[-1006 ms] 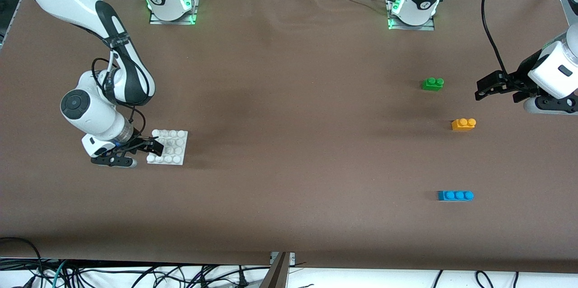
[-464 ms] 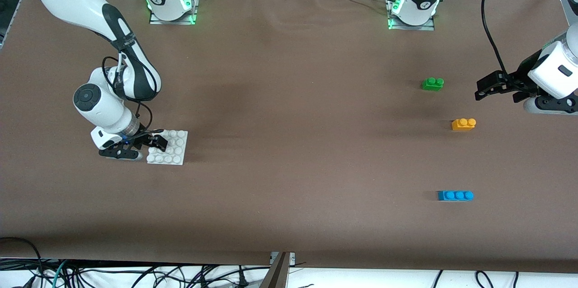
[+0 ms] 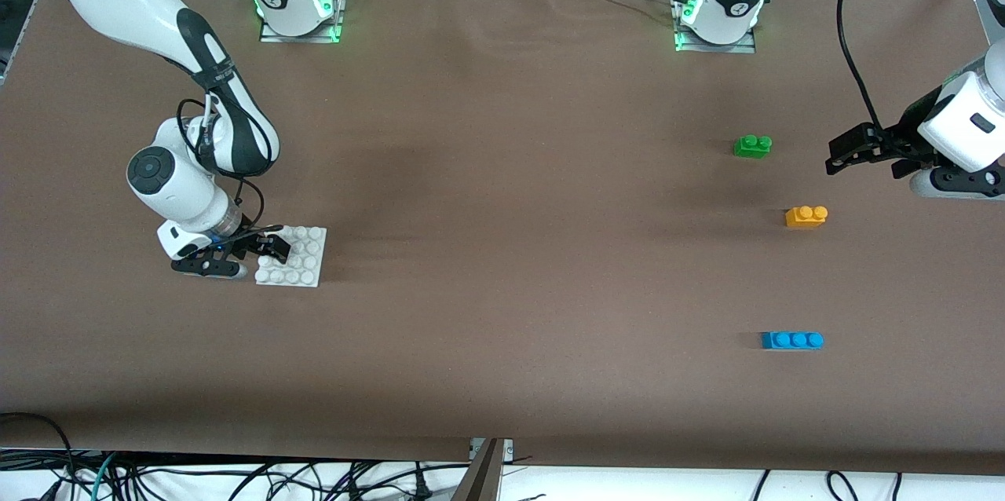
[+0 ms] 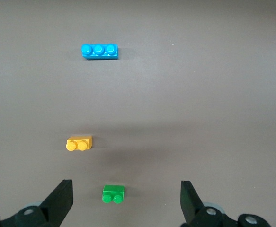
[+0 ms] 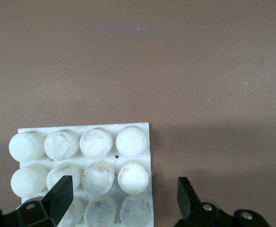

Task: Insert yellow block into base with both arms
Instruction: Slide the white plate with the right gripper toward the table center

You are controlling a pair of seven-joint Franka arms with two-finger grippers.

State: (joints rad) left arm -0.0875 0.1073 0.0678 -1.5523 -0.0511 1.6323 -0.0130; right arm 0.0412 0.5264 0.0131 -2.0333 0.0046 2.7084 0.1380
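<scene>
R gripper (image 3: 263, 251) is down low at the base (image 3: 302, 265), jaws spread wide, nothing in them yet. From its own wrist cam one finger (image 5: 57, 194) sits over the studs and the other (image 5: 187, 194) hangs past the plate's edge over bare cloth, so the base (image 5: 88, 161) is half under it, not centred. Looks to me like the step in hand is getting a hold on that plate's edge at the R arm's end of the table.

To do it well, imo: line the jaws up so one pad lands outside the rim and the other drops in a gap btwn stud rows, not on a stud top, else it'll skid or tip the plate. Come down square, close slow; the plate is thin and light and will likely slide on the cloth if nudged sideways.

L gripper (image 3: 844, 155) hangs w/ fingers fully apart, empty, waiting. The yellow block (image 3: 805, 216) lies on the table a bit ahead of it and off to one side; in its wrist cam the block (image 4: 79, 143) is outside the finger span, while the green brick (image 4: 113, 193) sits btwn the fingertips. Risk there: grabbing green by mistake. Blue brick (image 3: 791, 340) lies further out from that gripper, well apart.
</scene>
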